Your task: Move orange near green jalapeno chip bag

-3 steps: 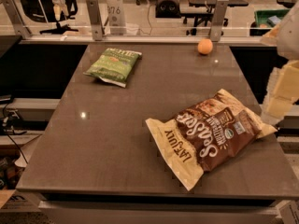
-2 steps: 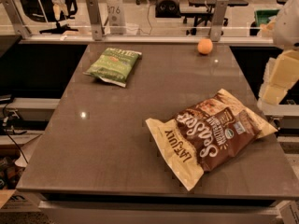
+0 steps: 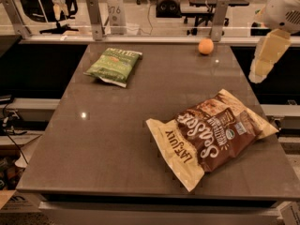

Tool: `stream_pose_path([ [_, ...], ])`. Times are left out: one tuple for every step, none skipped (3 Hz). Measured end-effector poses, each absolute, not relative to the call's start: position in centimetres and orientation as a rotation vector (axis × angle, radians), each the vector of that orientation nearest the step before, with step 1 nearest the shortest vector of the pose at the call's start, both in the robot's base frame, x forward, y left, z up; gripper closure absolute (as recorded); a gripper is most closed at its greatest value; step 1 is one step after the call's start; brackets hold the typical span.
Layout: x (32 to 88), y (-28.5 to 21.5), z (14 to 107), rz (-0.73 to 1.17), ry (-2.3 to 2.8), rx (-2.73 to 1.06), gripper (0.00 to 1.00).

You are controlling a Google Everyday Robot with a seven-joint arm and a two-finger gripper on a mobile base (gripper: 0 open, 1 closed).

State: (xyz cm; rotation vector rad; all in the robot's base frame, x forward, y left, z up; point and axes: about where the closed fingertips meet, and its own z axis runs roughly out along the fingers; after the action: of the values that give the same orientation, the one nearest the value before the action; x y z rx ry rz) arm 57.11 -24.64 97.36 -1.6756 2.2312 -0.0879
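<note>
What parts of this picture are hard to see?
Camera view:
- Hand, upper right, past the right edge of the table: its arm is cut off by the picture's corner.
- Green jalapeno chip bag: lettering too small to read.
- Tabletop under the brown Late July bag: hidden by it.

Table (image 3: 117,144): orange (image 3: 206,46), green chip bag (image 3: 114,65), brown bag (image 3: 213,135); hand (image 3: 263,60) off edge

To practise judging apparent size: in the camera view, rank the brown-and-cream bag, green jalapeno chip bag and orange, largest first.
1. brown-and-cream bag, partly because it lies nearest the camera.
2. green jalapeno chip bag.
3. orange, clearly smallest.
The gripper hangs beyond the table's far right edge, touching none.
</note>
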Motion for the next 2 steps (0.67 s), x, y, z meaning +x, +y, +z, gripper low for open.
stream_pose_path([
  [61.4, -25.8, 97.0, -0.122, 2.227, -1.632, 0.0],
  [64.6, -26.5, 96.4, -0.158, 2.226, -1.588, 0.0],
])
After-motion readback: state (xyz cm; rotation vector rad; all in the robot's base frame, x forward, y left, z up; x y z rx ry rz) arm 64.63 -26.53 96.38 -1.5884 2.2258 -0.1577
